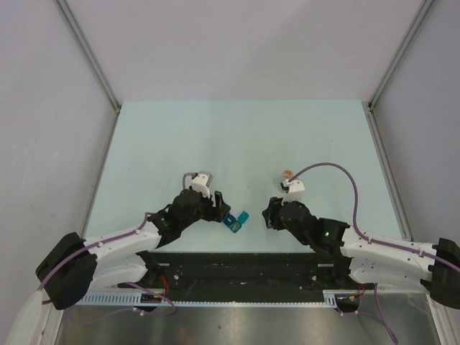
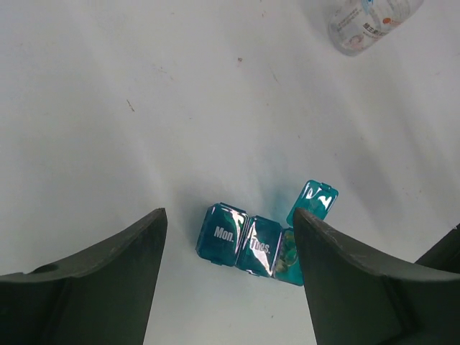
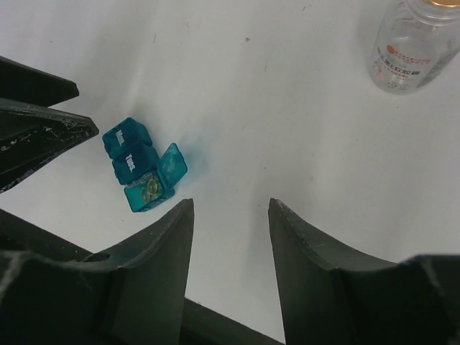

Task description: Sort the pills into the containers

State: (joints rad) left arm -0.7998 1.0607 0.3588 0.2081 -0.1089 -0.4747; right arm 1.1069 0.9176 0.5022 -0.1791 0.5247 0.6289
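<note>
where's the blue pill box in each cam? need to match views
Top external: small bright-blue plastic pill box just below centre.
Left wrist: pill box bottom centre, one lid open.
Right wrist: pill box left of centre.
Shared landmark: small clear bottle, top right in both wrist views.

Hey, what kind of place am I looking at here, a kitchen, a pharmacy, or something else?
Most likely a robotics lab test cell: a bare pale-green table boxed in by plain grey panels, with only a blue pill box and a small clear bottle set out.
</note>
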